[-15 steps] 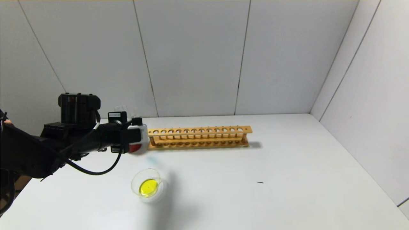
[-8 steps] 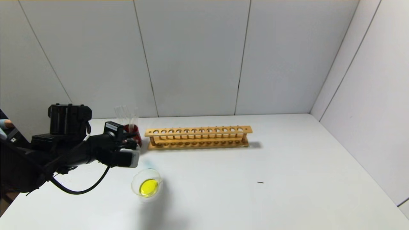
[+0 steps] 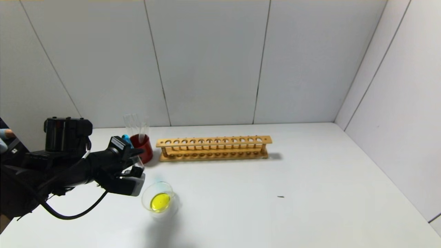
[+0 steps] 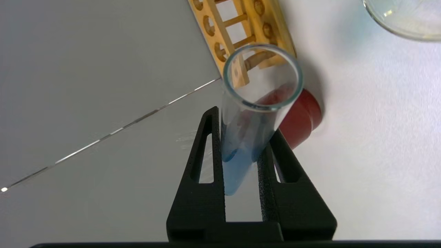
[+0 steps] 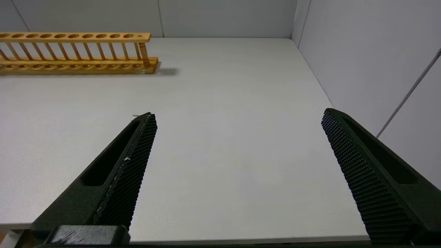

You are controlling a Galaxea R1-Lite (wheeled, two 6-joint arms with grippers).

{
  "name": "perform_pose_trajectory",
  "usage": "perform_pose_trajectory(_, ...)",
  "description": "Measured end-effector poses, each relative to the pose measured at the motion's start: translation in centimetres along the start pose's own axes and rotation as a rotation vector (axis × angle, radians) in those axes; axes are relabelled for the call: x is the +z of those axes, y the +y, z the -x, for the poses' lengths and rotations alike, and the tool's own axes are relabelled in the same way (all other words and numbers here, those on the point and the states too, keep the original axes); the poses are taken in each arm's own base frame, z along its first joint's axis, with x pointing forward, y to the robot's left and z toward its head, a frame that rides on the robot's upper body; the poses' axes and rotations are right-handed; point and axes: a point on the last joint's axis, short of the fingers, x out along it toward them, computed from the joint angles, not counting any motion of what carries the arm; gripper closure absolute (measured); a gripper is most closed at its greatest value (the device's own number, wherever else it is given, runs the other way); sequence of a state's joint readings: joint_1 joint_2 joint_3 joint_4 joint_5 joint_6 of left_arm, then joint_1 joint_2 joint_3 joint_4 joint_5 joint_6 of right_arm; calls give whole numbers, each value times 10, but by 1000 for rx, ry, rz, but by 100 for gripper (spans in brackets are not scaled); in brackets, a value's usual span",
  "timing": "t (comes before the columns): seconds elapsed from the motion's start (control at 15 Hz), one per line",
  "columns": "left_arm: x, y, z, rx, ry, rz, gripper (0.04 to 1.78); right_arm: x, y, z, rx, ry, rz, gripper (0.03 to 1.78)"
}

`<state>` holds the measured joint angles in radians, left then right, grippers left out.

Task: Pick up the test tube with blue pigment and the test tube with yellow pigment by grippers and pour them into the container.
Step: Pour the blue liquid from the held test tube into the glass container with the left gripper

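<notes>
Blue-pigment test tube [image 3: 128, 140] sat pinched in my left gripper [image 3: 132, 156], above the near-left part of the bench [image 3: 275, 193] in the head view. It was tilted, its blue end down and to the far side, its open mouth higher, toward the container [image 3: 158, 199]. That container stood on the bench just right of and nearer than my left gripper, holding a pool of yellow liquid. Behind the gripper stood a dark red cup [image 3: 144, 146] with colourless tubes [image 3: 136, 124] rising from it, and to its right a wooden rack [image 3: 213, 148] ran along the far side.

From my left wrist, the jaws pressed on both sides of the blue-pigment test tube [image 4: 248, 137], blue liquid pooled at the gripped end and the open rim facing out. Beyond it lay the dark red cup [image 4: 303, 117], the wooden rack [image 4: 241, 34] and an edge of the container [image 4: 403, 20].

From my right wrist, my right gripper [image 5: 237, 137] hung with its jaws spread wide, holding nothing, over the bench [image 5: 224, 103], the wooden rack [image 5: 75, 51] far off to the left.
</notes>
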<state>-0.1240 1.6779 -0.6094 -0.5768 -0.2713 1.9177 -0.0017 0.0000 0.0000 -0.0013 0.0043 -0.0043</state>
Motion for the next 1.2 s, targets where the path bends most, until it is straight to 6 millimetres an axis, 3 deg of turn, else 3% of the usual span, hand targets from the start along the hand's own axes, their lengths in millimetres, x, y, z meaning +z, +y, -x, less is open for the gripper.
perform_pose_trajectory(0.8, -5, 8, -25, -35, 48, -269, 150, 0, 0, 0, 0, 0, 0, 6)
perform_pose_trajectory(1.2, -11, 7, -38, -47, 53, -324, 150, 0, 0, 0, 0, 0, 0, 6)
